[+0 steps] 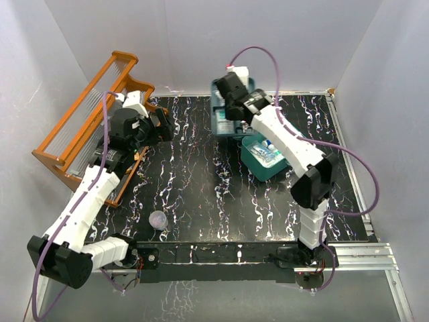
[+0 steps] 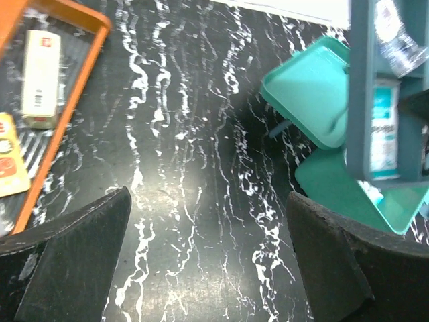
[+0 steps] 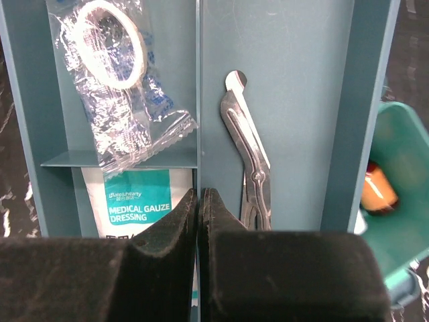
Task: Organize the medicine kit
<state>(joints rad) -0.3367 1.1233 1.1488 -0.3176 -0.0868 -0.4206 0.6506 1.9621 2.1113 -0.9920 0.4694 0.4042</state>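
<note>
Black marbled table (image 1: 201, 194): your right arm (image 1: 295, 147) hides much of the medicine kit (image 1: 253, 168) at far right. Right gripper (image 3: 200, 196) pinched empty over its tray (image 3: 288, 100); left gripper (image 2: 208, 198) spread wide near the rack (image 1: 80, 127).

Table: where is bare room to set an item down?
Bare: the middle of the table, between the orange rack and the medicine kit, and the near strip right of the small cup. Crowded: far right, around the kit under the right gripper.

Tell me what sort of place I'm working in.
Probably a robot test cell: plain white walls enclose a black marbled table, with left arm and right arm bolted at its near edge.
</note>
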